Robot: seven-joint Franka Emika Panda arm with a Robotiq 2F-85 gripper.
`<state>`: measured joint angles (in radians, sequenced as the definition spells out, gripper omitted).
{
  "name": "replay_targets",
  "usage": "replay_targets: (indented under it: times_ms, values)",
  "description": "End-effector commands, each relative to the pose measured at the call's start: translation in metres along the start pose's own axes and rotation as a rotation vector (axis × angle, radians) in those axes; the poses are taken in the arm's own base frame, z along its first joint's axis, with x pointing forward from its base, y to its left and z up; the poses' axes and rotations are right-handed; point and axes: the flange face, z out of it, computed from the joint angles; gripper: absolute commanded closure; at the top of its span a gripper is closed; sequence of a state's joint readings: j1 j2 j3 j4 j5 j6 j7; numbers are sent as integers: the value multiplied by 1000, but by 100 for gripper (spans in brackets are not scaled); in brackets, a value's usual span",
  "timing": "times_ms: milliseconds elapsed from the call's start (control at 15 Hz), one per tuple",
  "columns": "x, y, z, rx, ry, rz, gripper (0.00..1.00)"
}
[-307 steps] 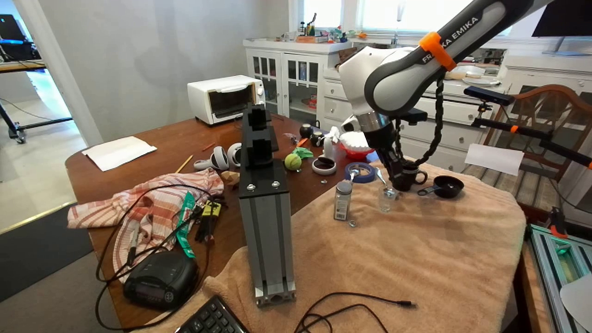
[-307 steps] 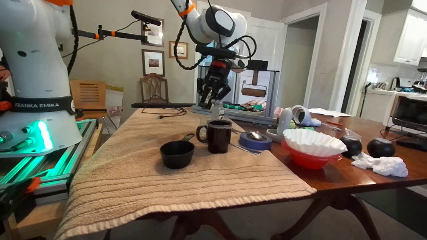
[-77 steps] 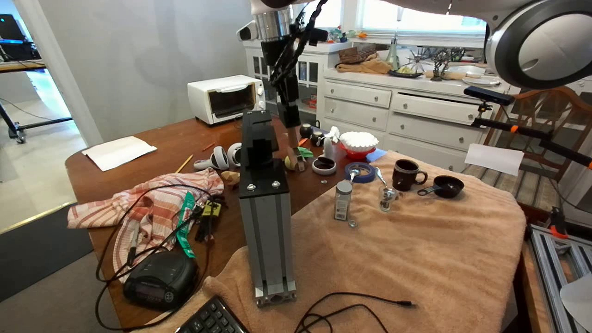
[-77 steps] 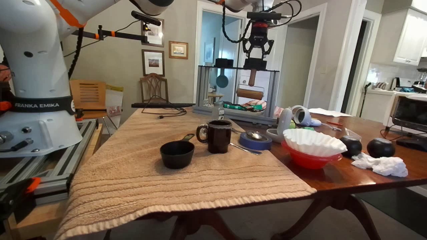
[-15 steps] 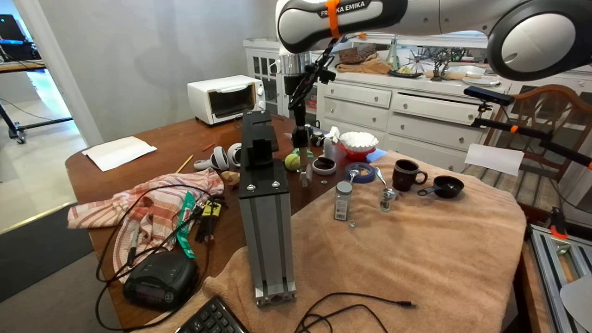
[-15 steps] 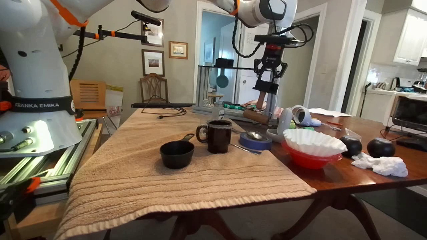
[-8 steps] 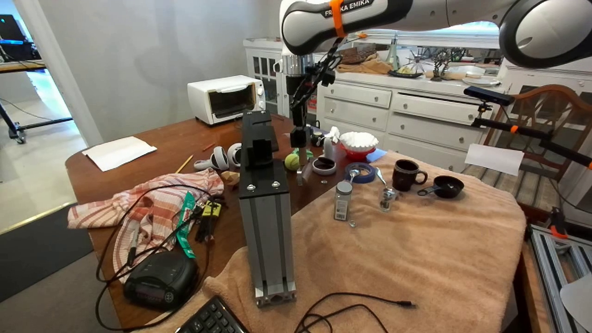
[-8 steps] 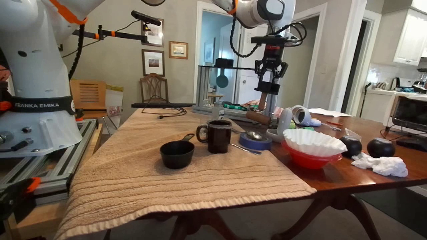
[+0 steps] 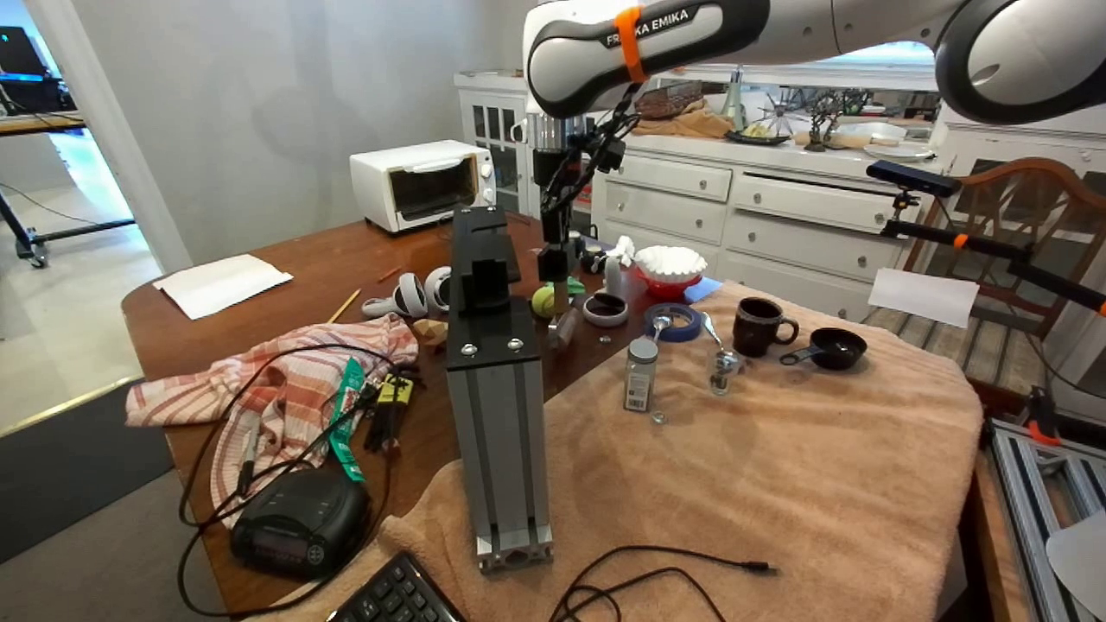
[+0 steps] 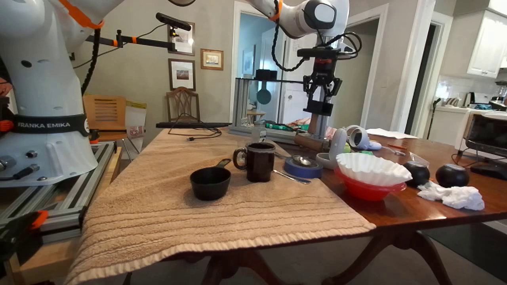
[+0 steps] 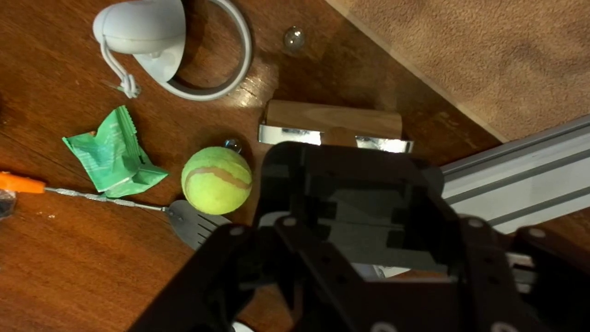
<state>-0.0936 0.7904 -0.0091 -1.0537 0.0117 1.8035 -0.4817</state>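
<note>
The fingers [image 10: 336, 86] stand partly spread and clamp a black block [image 10: 318, 108]. The block caps the wooden handle [image 10: 314, 124] of a wooden roller [image 10: 308, 141], which hangs below it near an aluminium-profile frame [image 9: 504, 432]. In the wrist view, the roller shows beyond the block, with a bright metal bracket [image 11: 289, 135] along it. Contact between the roller and the tabletop [image 11: 60, 263] cannot be determined. A tennis ball [image 11: 216, 182] sits near the roller, next to the blade of a slotted spatula [image 11: 186, 221]; a green wrapper [image 11: 113, 157] and a white VR controller [image 11: 143, 27] lie farther out. A beige towel [image 11: 484, 60] opposite carries a brown mug [image 10: 259, 164] and a black measuring cup [image 10: 210, 186]; a spoon [image 10: 302, 160] rests on a roll of blue tape [image 10: 303, 171].
</note>
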Motion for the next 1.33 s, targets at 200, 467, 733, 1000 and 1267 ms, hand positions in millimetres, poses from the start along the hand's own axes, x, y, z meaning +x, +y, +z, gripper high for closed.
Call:
replay_targets:
  times_ms: [200,467,733,1000,1267]
  values:
    - [-24,15,15,90,16,30,66]
    - [-38,23,13,104,74,107,66]
    - [-35,11,13,57,137,92,66]
    - [-35,-4,11,-1,165,149,66]
    - [-34,-19,19,-52,153,136,66]
